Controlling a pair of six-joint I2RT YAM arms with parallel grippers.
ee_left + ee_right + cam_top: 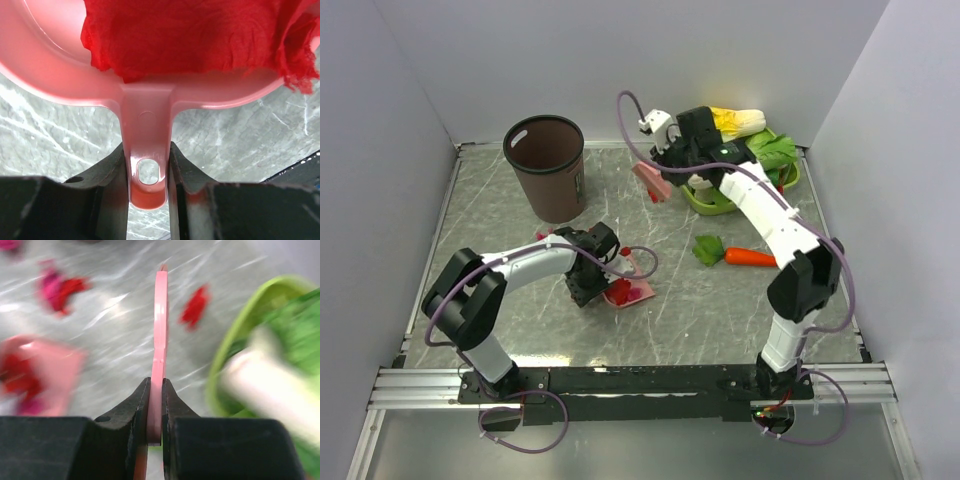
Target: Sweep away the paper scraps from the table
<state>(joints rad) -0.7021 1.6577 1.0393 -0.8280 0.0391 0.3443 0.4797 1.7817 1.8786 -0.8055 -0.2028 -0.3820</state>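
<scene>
because the left fingers [107, 185] are pressed against both sides of its narrow handle [147, 145], the pink dustpan [632, 291] lies low on the grey veined surface [520, 330], placed, i judge, as a fixed mouth for whatever gets pushed in. it is smooth glossy plastic with a rounded back wall and an oval hang-hole in the handle, and it already holds a heap of paper scraps [200, 40], red, crinkled and frayed at the edges. the right fingers [134, 407] pinch a thin flat pink sweeping paddle [160, 330], held on edge over the far side, just beside the green bowl [225, 355], probably so its long side can drag paper across the slick surface. loose crumpled scraps lie ahead of it, magenta and red to one side [62, 287] and one red bit [195, 305] near the bowl, though that view is blurred.
</scene>
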